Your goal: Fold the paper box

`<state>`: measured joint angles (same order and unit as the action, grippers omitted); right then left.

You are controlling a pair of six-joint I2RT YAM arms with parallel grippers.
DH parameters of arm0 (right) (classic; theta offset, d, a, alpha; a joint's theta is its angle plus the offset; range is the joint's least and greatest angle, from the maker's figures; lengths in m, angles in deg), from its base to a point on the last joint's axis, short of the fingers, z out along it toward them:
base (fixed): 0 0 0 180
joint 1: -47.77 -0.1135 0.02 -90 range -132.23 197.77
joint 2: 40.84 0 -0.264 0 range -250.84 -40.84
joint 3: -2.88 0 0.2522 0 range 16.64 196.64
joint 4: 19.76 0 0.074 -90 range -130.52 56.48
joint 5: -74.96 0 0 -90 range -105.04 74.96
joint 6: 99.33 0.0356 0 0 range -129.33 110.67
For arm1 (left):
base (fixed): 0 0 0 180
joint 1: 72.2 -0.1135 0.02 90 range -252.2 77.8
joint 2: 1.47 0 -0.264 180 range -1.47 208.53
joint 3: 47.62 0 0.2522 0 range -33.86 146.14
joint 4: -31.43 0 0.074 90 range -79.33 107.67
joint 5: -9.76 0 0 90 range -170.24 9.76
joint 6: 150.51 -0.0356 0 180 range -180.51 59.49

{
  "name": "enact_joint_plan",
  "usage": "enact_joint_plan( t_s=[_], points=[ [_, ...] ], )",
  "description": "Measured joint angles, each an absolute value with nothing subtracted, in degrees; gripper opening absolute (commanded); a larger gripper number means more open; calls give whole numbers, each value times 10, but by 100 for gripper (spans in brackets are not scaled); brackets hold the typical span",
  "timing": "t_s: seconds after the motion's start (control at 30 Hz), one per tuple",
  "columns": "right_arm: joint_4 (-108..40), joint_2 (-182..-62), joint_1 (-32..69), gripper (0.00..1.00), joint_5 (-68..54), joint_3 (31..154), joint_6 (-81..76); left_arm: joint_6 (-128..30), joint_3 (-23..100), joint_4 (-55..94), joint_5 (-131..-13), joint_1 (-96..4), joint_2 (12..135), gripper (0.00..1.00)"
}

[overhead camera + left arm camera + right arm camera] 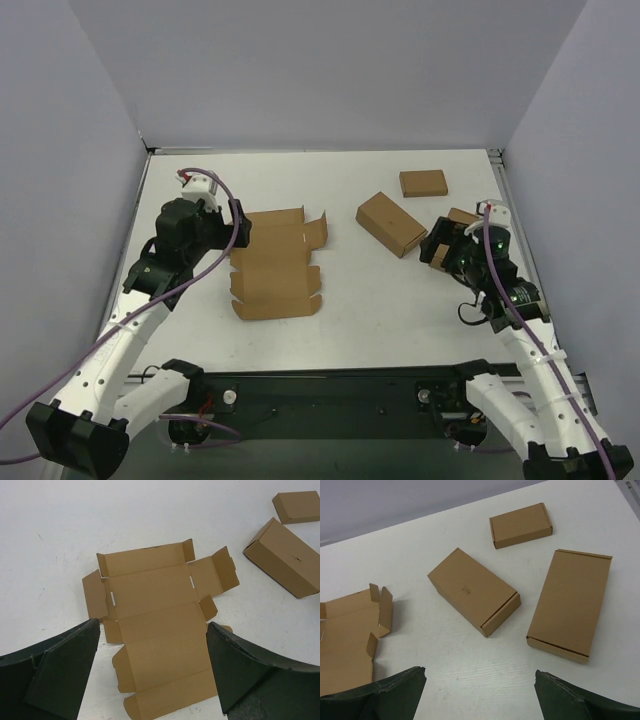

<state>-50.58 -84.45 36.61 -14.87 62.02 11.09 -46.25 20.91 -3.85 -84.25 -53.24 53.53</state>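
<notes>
The paper box (275, 265) lies unfolded and flat on the white table (380, 310), left of centre. It is a plain matte brown cardboard blank, creased into long rectangular panels, with small side flaps and tabs lifting slightly along its far and right edges. The left gripper (240, 228) hovers above its far left corner, dark jaws spread wide and empty. The right gripper (480, 674) hangs with jaws apart near 3 closed rectangular brown boxes (473, 591), holding nothing.
</notes>
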Motion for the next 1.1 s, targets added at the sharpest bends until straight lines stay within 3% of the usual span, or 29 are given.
enact_joint_plan(
  t_s=[0.3,0.53,0.83,1.1],
  points=[
    [-517,-969,179,94,-241,708,123,-468,202,-34,-843,-538,532,97],
    [-518,-1151,75,85,-246,807,151,-442,188,-22,-758,-617,545,97],
    [-517,-1411,55,82,-207,990,166,-438,177,-24,-737,-642,570,97],
    [-522,-1564,96,80,-197,1097,166,-444,176,-28,-735,-642,585,97]
  ],
)
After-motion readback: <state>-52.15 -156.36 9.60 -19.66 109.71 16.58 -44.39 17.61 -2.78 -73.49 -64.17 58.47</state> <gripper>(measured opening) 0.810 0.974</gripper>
